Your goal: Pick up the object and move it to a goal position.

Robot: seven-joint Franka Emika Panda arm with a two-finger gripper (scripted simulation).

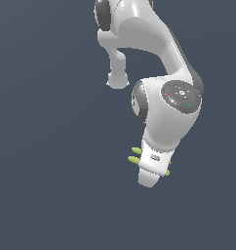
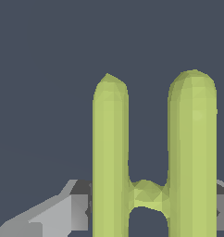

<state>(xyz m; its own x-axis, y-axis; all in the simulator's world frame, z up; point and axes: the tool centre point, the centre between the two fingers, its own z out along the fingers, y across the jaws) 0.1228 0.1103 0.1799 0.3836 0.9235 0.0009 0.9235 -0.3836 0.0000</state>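
Observation:
The object [image 2: 109, 152] is a lime yellow-green H: two parallel rods joined by a short crossbar. It takes up the middle and right of the lower wrist view. My gripper [image 2: 148, 210] straddles it at the crossbar end, and a grey finger [image 2: 72, 208] presses the outer side of each rod. In the exterior view the white hand of the gripper [image 1: 151, 168] points down and hides most of the object [image 1: 135, 151]. Only the lime rod tips poke out on either side of the hand. The fingertips are hidden there.
A flat dark grey-blue floor [image 1: 47, 161] surrounds the arm. The white arm [image 1: 154, 39] reaches in from the top of the exterior view, with its elbow above the hand. Nothing else shows.

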